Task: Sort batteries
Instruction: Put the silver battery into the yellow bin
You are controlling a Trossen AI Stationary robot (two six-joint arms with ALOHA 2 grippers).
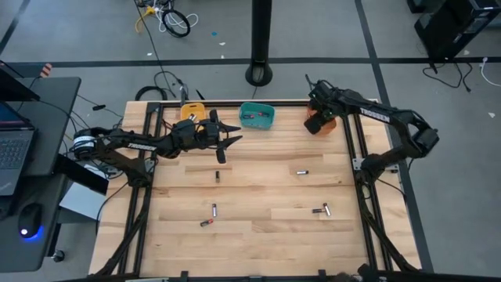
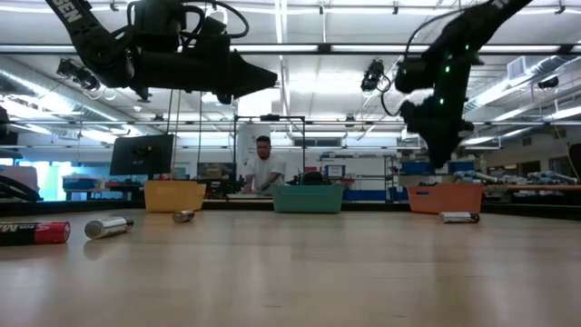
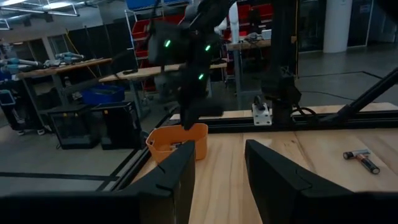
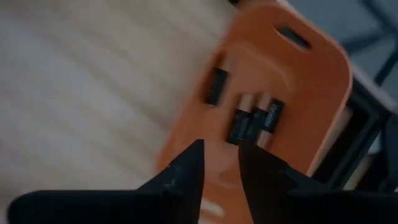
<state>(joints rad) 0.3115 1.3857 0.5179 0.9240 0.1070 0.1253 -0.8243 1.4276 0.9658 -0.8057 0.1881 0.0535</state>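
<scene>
My right claw [image 4: 219, 158] hangs just above the orange bin [image 4: 311, 81], jaws parted and gripping nothing; several batteries [image 4: 252, 121] lie inside it. I worry that pulling away carelessly could clip the bin's rim and shove it (it sits at the counter [image 1: 258, 196] edge). My left claw [image 1: 227, 141], open and empty, waits beside the yellow bin [image 1: 192, 112]; loose cells [image 1: 302, 171] remain nearer the counter's middle than the orange bin.

overhead, table-level, two wrist views
</scene>
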